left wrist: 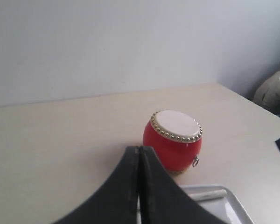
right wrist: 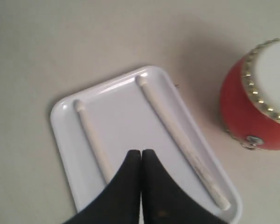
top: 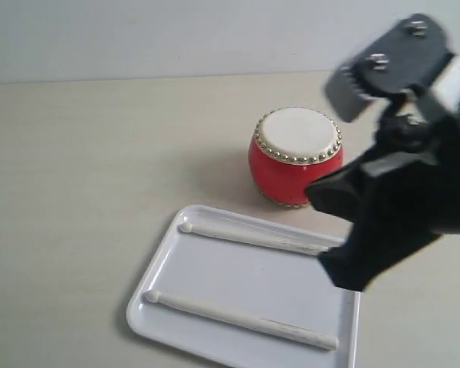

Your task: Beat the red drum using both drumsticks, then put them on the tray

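Observation:
The red drum (top: 296,157) stands upright on the table just beyond the white tray (top: 215,349). Both drumsticks lie loose inside the tray, one along its far rim (top: 253,235) and one along its near rim (top: 241,318). My right gripper (right wrist: 141,152) hovers over the tray (right wrist: 60,126), shut and empty, between the two sticks (right wrist: 182,140) (right wrist: 91,135), with the drum (right wrist: 256,112) off to one side. My left gripper (left wrist: 139,147) is shut with nothing in it. It sits back from the drum (left wrist: 172,140) and the tray (left wrist: 233,205).
The right arm (top: 391,215) bulks dark over the tray's right end and hides part of it. Pale bare tabletop (top: 84,192) stretches to the left of the drum and tray. A plain wall (left wrist: 130,42) runs behind the table.

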Robot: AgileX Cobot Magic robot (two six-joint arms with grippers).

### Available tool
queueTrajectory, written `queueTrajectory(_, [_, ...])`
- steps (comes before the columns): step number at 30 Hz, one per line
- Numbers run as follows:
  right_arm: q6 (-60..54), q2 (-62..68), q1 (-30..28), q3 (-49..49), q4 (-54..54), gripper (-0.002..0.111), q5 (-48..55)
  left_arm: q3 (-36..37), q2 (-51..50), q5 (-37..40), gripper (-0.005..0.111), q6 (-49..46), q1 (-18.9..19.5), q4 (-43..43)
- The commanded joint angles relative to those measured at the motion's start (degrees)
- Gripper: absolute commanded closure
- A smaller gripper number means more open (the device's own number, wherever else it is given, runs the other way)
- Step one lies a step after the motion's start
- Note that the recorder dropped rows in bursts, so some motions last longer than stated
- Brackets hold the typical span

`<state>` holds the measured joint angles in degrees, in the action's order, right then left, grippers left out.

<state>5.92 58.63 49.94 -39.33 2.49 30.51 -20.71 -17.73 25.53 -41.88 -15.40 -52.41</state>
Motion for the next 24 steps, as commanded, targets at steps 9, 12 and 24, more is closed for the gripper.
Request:
queueTrajectory(9, [12.15,-28.29,0.04,9.81,2.45,0.108,-0.5,0.0,0.94,-1.57,0.107,0.31,0.18,0.23])
queueTrajectory(12, [11.93,-28.39,0.04,9.81,7.5,0.108,-2.86,0.0,0.94,-1.57,0.107,0.31,0.18,0.23])
queueTrajectory(24, [12.36,-28.48,0.04,9.94,12.58,0.108,-6.83,0.0,0.94,-1.57,0.107,0.2,0.18,0.21])
